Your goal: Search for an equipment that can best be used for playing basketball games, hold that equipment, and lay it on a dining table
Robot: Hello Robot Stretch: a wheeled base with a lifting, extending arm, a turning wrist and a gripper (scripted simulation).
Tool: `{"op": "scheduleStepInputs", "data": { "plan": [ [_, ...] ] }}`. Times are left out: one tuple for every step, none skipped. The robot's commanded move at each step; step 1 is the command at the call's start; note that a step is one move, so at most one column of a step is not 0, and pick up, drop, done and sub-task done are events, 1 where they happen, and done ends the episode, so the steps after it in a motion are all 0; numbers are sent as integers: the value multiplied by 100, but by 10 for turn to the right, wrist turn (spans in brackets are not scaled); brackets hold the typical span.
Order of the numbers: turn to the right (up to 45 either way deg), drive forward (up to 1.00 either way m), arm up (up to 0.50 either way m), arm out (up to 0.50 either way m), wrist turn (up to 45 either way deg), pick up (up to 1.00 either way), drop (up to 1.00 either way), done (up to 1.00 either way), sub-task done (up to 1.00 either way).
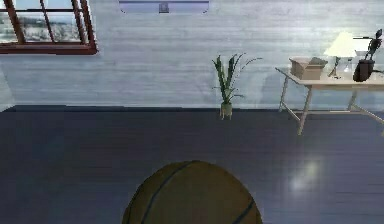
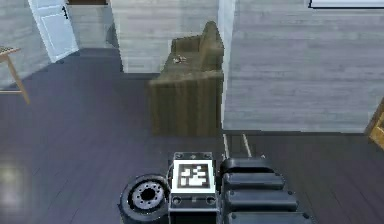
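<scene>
A basketball (image 1: 191,196), orange-brown with dark seams, sits at the bottom middle of the forward view, cut off by the lower edge. A light table (image 1: 330,84) on thin legs stands by the far wall at the right. In the arm side view the arm (image 2: 250,190) lies drawn in at the bottom edge, with one white marked square (image 2: 195,178) on it. Left of the square is a wheel (image 2: 145,198), a dark round body. I can't make out the arm's far end, so I cannot tell whether it holds anything.
The table carries a box (image 1: 308,68), a lamp (image 1: 342,47) and a dark vase (image 1: 364,68). A potted plant (image 1: 227,85) stands against the far wall, well to the right of a window (image 1: 45,28). A brown sofa (image 2: 188,88), a white door (image 2: 52,28) and dark open floor (image 2: 80,130) lie to the arm's side.
</scene>
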Motion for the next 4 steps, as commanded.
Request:
{"op": "scheduleStepInputs", "data": {
  "plan": [
    [450, 0, 0, 0, 0, 0, 0, 0, 0],
    [0, 50, 0, 0, 0, 0, 0, 0, 0],
    [60, 0, 0, 0, 0, 0, 0, 0, 0],
    [0, 100, 0, 0, 0, 0, 0, 0, 0]
  ]
}}
